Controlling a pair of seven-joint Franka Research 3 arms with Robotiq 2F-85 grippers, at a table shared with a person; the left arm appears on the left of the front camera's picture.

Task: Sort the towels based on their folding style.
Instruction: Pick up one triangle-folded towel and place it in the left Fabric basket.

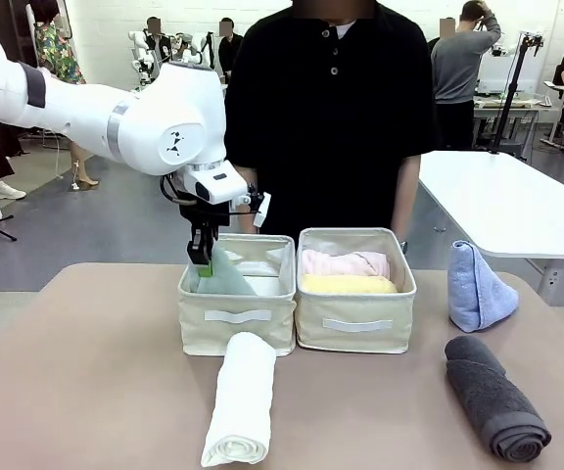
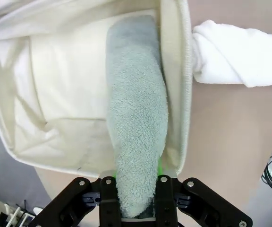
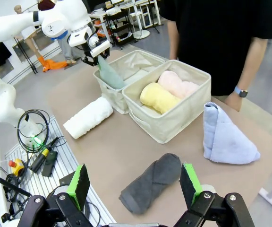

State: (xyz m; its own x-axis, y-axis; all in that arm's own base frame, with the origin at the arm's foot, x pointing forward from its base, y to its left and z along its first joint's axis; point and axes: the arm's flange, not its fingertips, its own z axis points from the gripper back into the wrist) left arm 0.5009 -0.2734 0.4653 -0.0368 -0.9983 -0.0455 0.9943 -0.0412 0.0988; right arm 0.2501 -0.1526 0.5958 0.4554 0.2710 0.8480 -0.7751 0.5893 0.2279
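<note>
My left gripper (image 1: 201,257) is shut on the tip of the pale green cone towel (image 1: 221,277), whose wide end rests inside the left beige bin (image 1: 237,315). The green towel (image 2: 137,123) runs down from my fingers along the bin's wall. The right bin (image 1: 354,325) holds the pink roll (image 1: 346,262) and the yellow roll (image 1: 349,285). A white roll (image 1: 240,397) lies in front of the left bin. The light blue cone (image 1: 477,286) and the dark grey roll (image 1: 494,395) lie at the right. My right gripper (image 3: 135,184) hangs open back from the grey roll (image 3: 151,182).
A person in a black shirt (image 1: 329,108) stands at the far edge behind the bins, one hand in sight. The brown table (image 1: 86,392) has bare room at front left. Cables and a floor box (image 3: 37,142) lie beside the table.
</note>
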